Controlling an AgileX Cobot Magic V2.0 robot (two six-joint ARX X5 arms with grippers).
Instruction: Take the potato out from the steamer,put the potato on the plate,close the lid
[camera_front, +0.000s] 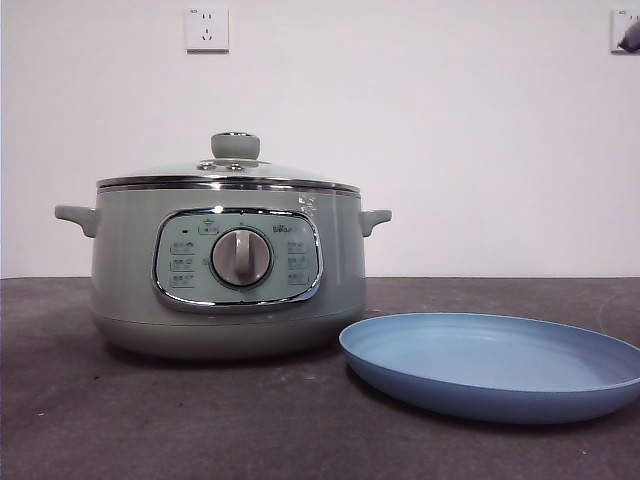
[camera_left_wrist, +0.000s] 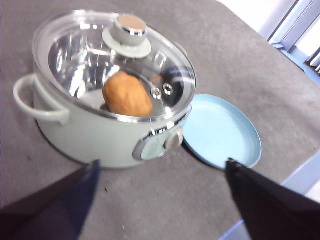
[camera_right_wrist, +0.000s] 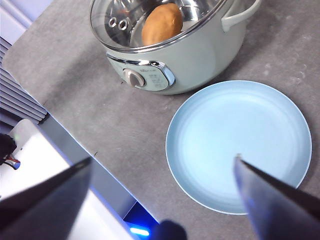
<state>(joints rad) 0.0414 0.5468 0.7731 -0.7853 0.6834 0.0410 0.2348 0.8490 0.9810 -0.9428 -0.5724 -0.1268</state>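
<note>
The sage-green steamer stands left of centre on the dark table, its glass lid resting shut on the rim. Through the glass the orange-brown potato lies inside the pot; the right wrist view shows the potato too. The light-blue plate lies bare just right of the steamer. My left gripper hovers open and high above the table on the near side of the steamer. My right gripper hangs open over the table beside the plate, holding nothing.
A white wall with a socket stands behind the table. A black arm tip shows at the top right corner. The table's front edge runs near the right gripper, with white equipment beyond it.
</note>
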